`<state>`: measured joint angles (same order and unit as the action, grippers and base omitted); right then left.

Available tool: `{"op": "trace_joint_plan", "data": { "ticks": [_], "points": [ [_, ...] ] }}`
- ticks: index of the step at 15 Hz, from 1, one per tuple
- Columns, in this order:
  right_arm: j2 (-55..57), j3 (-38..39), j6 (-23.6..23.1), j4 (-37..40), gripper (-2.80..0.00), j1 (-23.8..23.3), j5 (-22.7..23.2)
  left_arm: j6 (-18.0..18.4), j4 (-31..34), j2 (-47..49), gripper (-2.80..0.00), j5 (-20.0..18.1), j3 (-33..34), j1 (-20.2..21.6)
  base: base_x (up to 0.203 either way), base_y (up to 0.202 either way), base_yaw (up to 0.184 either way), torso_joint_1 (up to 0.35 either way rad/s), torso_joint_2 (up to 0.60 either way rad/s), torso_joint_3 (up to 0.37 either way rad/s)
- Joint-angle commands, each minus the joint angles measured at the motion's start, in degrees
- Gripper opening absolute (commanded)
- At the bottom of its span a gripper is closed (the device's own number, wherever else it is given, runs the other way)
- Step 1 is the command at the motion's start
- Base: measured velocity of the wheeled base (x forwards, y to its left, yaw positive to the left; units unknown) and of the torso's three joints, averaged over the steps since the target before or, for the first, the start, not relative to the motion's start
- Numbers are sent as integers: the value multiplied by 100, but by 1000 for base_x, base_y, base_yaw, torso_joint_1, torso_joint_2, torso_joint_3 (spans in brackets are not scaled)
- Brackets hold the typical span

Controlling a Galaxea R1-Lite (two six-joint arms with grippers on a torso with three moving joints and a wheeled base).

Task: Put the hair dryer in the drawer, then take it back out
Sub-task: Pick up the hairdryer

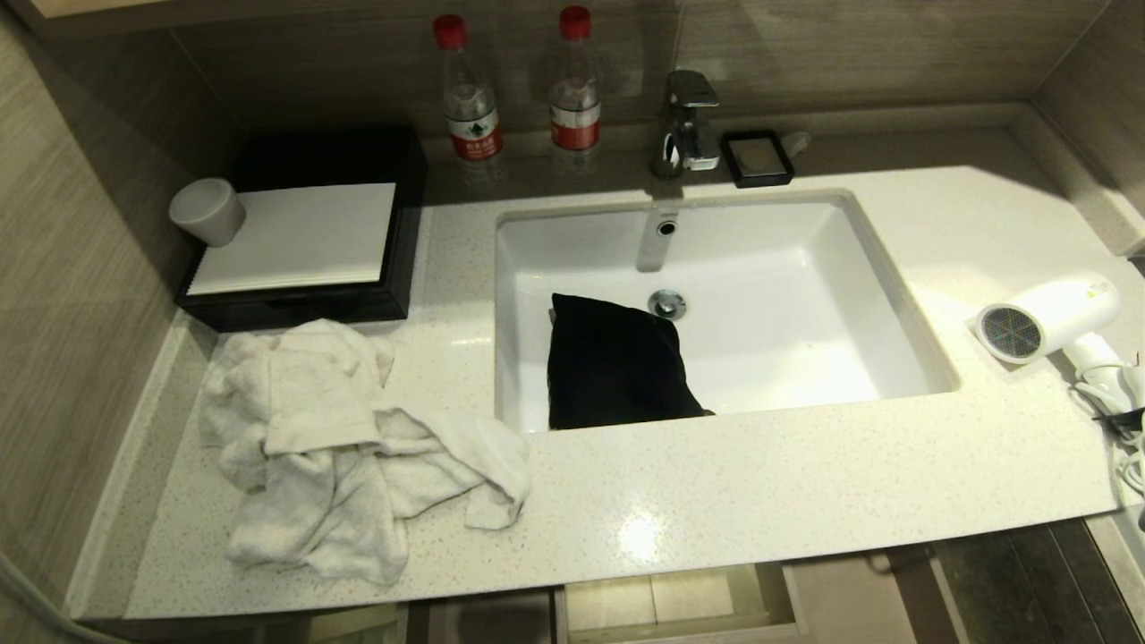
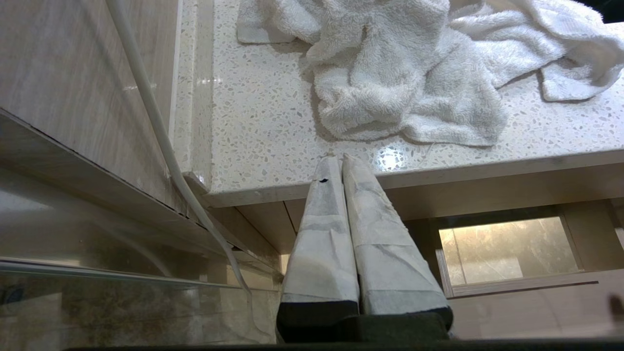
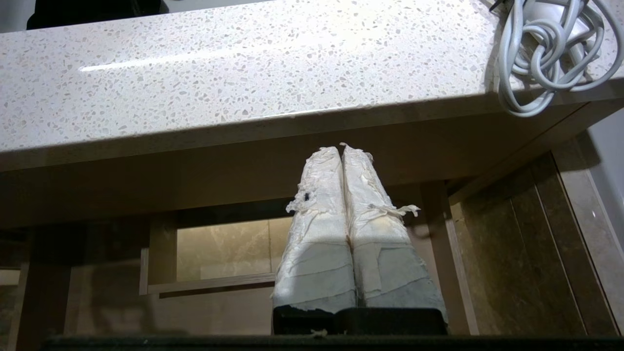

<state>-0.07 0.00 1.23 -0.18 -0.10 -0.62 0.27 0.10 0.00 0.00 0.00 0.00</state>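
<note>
Hair dryer (image 1: pixel 1055 317) lies on its side at the right end of the speckled countertop (image 1: pixel 760 487), well apart from both grippers, its dark mesh grille turned toward the sink (image 1: pixel 894 295) and its coiled cord (image 3: pixel 541 58) spilling over the counter's right edge. Below the counter's front edge the drawer (image 1: pixel 680 608) shows partly pulled out — only a pale strip of its inside is visible. The left gripper (image 2: pixel 341 158) sits low in front of the counter near a crumpled white towel (image 1: pixel 331 447), its taped fingers pressed together on nothing. The right gripper (image 3: pixel 341 148) rests under the counter lip — fingers likewise closed and empty. A black pouch (image 1: pixel 613 367) lies in the sink.
</note>
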Motion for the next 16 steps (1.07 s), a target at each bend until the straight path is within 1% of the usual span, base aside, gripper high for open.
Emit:
{"op": "trace_joint_plan", "data": {
  "ticks": [1,16],
  "points": [
    [-1,12,8,1,-280,5,1,0,-1,0,-280,0,1,0,0,0,0,0,0,0],
    [-1,18,9,1,-280,9,9,0,-1,0,-280,0,9,0,0,0,0,0,2,1]
  ]
}}
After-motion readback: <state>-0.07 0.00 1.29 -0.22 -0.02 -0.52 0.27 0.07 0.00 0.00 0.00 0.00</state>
